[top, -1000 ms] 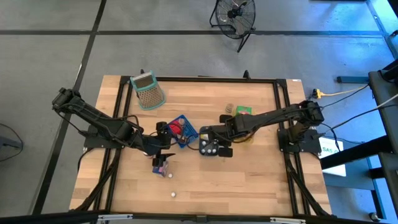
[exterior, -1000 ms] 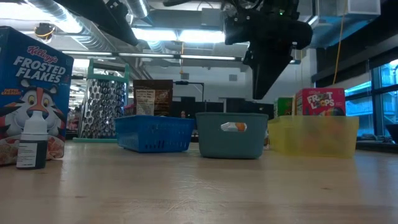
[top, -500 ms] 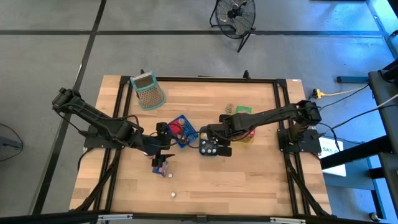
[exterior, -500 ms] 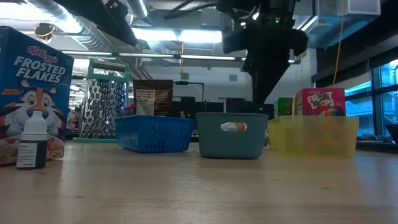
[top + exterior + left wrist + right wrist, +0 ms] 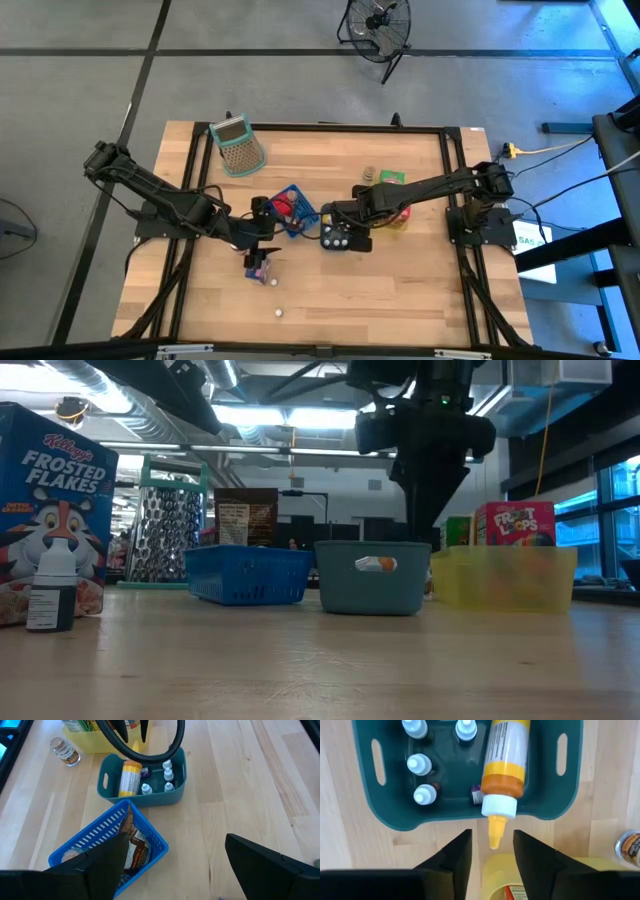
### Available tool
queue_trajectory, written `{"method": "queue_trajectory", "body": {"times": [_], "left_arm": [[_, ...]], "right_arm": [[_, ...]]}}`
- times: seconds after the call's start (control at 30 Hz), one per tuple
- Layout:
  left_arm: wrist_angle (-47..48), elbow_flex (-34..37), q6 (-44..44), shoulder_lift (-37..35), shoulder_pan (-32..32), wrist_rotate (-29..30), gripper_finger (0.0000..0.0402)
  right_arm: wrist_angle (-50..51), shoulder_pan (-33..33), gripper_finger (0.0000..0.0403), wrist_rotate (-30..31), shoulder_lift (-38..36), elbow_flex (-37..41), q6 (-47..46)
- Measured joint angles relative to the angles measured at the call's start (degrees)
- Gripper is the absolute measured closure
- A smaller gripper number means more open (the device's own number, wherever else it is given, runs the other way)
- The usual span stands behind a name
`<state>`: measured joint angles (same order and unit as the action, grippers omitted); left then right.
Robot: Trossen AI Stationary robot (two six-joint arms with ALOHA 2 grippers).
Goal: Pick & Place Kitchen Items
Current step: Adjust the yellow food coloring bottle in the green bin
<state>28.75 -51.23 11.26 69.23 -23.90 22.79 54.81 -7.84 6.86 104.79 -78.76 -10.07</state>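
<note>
A yellow squeeze bottle (image 5: 506, 765) lies on its side in the teal tray (image 5: 570, 795) beside several small white-capped dropper bottles (image 5: 419, 765). Its neck rests on the tray's rim and its nozzle (image 5: 493, 834) sticks out past it. My right gripper (image 5: 492, 857) points down over that rim (image 5: 425, 510), open, one finger on either side of the nozzle tip and clear of it. My left gripper (image 5: 180, 870) hangs open near the blue basket (image 5: 145, 840), which holds packets, with nothing between its fingers (image 5: 262, 215).
A yellow tray (image 5: 505, 578) with boxes stands right beside the teal tray, with a small jar (image 5: 64, 751) next to it. A metal grater (image 5: 238, 145) stands at the far left. A Frosted Flakes box (image 5: 50, 510) and a dropper bottle (image 5: 52, 590) stand near the front.
My right gripper has come down a little over the teal tray, so that its fingertips now reach the level of the tray's rim in the low view.
</note>
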Motion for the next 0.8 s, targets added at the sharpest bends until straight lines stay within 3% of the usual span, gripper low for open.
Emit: {"method": "queue_trajectory", "body": {"times": [0.8], "left_arm": [[-0.2, 0.0, 0.1, 0.0, 0.0, 0.0, 0.0073]], "right_arm": [[0.1, 0.0, 0.0253, 0.1, 2.6, 0.0, 0.4]]}}
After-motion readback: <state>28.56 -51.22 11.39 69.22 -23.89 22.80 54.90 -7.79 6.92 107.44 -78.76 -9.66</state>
